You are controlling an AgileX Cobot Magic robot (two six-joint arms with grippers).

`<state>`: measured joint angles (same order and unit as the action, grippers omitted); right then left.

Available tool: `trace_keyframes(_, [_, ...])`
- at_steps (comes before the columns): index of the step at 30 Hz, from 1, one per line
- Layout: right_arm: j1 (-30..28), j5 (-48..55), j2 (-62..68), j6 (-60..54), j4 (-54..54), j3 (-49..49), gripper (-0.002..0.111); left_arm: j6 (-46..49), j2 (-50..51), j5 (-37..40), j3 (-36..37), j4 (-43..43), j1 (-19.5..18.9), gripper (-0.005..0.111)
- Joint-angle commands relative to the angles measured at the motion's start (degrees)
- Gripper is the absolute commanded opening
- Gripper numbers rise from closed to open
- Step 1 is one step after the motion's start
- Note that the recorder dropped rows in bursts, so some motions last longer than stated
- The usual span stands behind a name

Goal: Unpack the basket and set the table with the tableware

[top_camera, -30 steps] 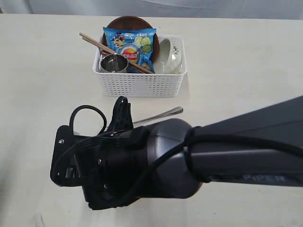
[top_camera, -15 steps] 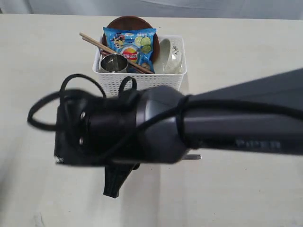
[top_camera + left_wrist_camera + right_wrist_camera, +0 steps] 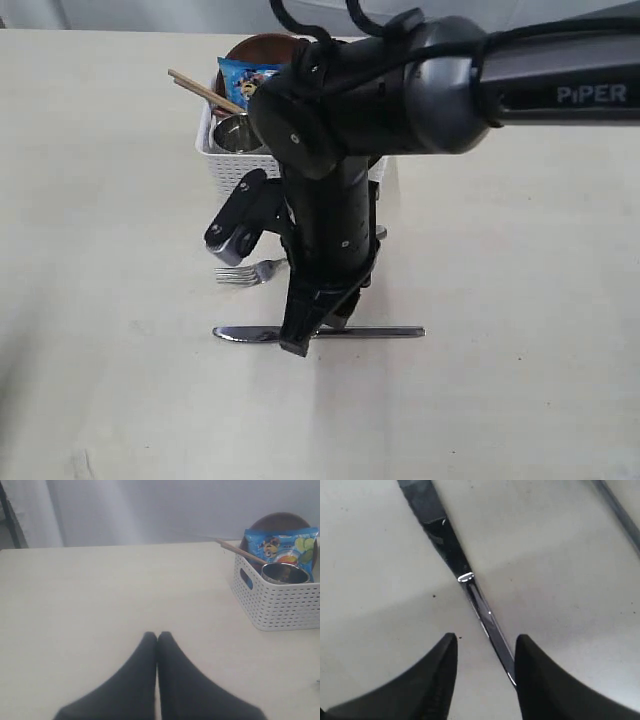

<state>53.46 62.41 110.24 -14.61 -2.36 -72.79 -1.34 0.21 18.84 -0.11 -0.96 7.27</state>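
Observation:
A steel knife (image 3: 385, 332) lies flat on the table (image 3: 100, 350), in front of the white basket (image 3: 228, 168). My right gripper (image 3: 315, 333) points down over it, open. In the right wrist view the knife (image 3: 450, 555) runs between the fingers of the right gripper (image 3: 486, 639), close to one finger and not gripped. A steel fork (image 3: 248, 272) lies between knife and basket. The basket holds a steel cup (image 3: 233, 132), chopsticks (image 3: 203, 91) and a brown plate (image 3: 262, 45). My left gripper (image 3: 156, 635) is shut and empty over bare table, well away from the basket (image 3: 280, 605).
A blue chip bag (image 3: 243, 72) stands in the basket against the plate. The right arm covers most of the basket's right half in the exterior view. In the right wrist view the fork handle (image 3: 620, 515) crosses one corner.
The right arm has swung up from lying across the front of the view to standing over the knife. Its jaws have opened, and the knife now lies in plain view on the table.

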Motion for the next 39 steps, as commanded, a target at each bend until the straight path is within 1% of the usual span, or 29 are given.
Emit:
trace_keyframes(1, [-0.71,-0.43,2.19,-3.42,2.36,-0.40,0.038,-0.02,-0.21,-0.32,0.11,-0.06,0.39,0.000])
trace_keyframes(4, [-0.71,-0.17,3.58,-6.66,3.82,-0.40,0.038,-0.02,-0.21,-0.32,0.11,-0.06,0.39,0.000])
trace_keyframes(10, [-0.71,-0.91,4.87,-8.15,1.69,-0.40,0.039,-0.02,-0.21,-0.32,0.11,-0.06,0.39,0.000])
trace_keyframes(13, [-0.71,-1.13,4.87,-9.15,1.69,-0.40,0.055,-0.17,-0.21,-0.32,0.11,-0.06,0.39,0.000])
trace_keyframes(14, [-0.71,-1.02,4.87,-10.06,1.69,-0.40,0.056,-0.17,-0.21,-0.32,0.11,-0.06,0.39,0.000])
trace_keyframes(17, [-0.71,-1.01,4.87,-10.89,2.36,-0.40,0.056,-0.17,-0.21,-0.32,0.11,-0.06,0.39,0.000])
trace_keyframes(19, [-0.71,-1.09,4.87,-14.08,3.36,-0.40,0.056,-0.17,-0.21,-0.32,0.11,-0.06,0.39,0.000])
trace_keyframes(25, [-0.71,-5.83,4.87,-18.21,4.32,-0.01,0.056,-0.05,-0.21,-0.32,0.11,-0.18,0.39,0.000])
trace_keyframes(28, [-0.71,-6.41,4.87,-20.49,4.43,1.45,0.056,-0.05,-0.21,-0.32,0.11,-0.33,0.39,0.000])
trace_keyframes(33, [-0.71,-6.86,4.87,-21.00,3.60,4.75,0.056,-0.05,-0.21,-0.32,0.11,-0.33,0.39,0.000])
trace_keyframes(39, [-0.71,-13.03,4.87,-21.00,2.36,7.64,0.056,-0.05,-0.21,-0.32,0.11,-0.33,0.39,0.000])
